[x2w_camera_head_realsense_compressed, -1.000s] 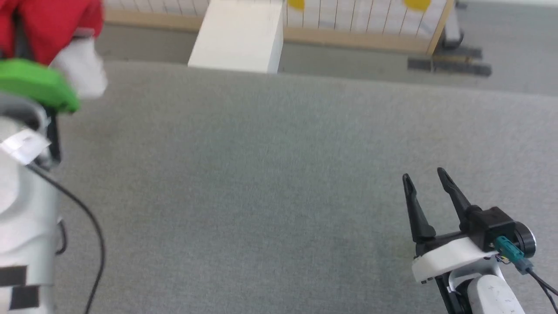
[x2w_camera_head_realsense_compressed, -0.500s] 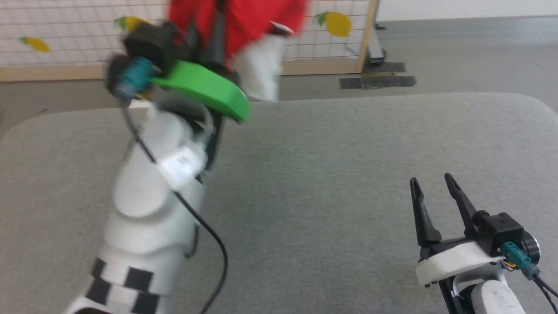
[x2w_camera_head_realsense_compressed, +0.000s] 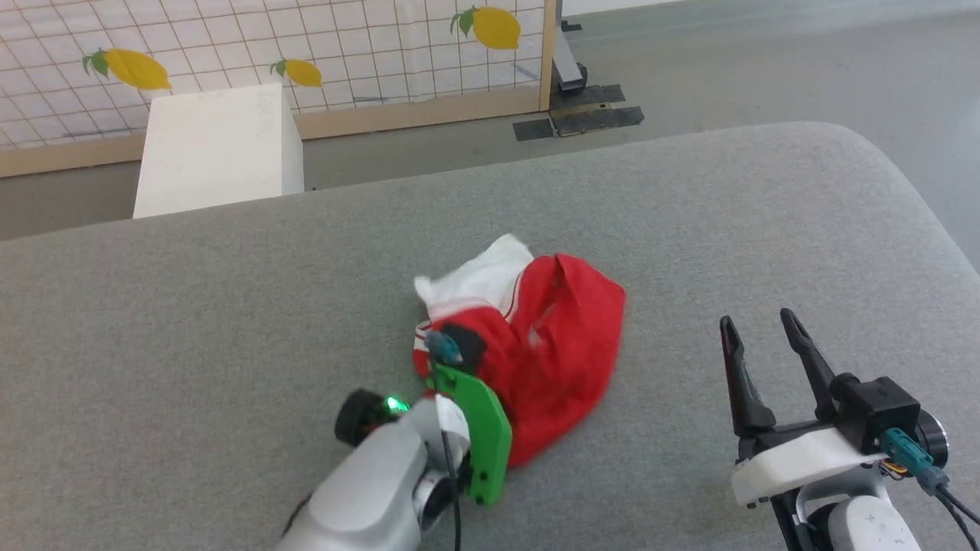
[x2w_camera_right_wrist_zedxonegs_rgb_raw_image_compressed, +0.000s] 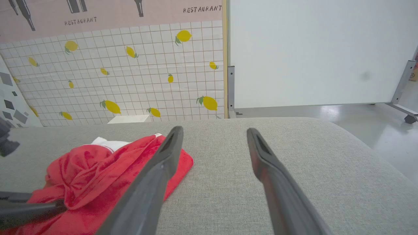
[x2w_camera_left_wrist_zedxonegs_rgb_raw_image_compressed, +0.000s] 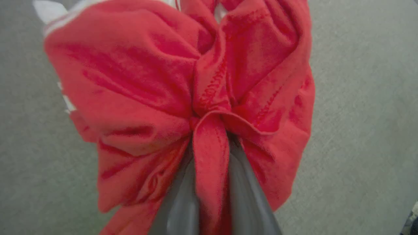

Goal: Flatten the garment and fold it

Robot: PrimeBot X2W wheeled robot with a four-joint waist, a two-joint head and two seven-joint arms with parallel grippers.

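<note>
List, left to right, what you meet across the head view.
From the left: white box → garment → right gripper, open. The left gripper, shut on the garment, overlaps it, so it is left out.

Tips of left hand (x2w_camera_left_wrist_zedxonegs_rgb_raw_image_compressed: 210, 142) inside garment (x2w_camera_left_wrist_zedxonegs_rgb_raw_image_compressed: 140, 81)

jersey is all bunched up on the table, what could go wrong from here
The left pincer is shut on a gathered fold of the jersey; pulling may drag the whole heap instead of spreading it.
The right pincer, open and apart, could catch several layers in that crumpled pile.
</note>
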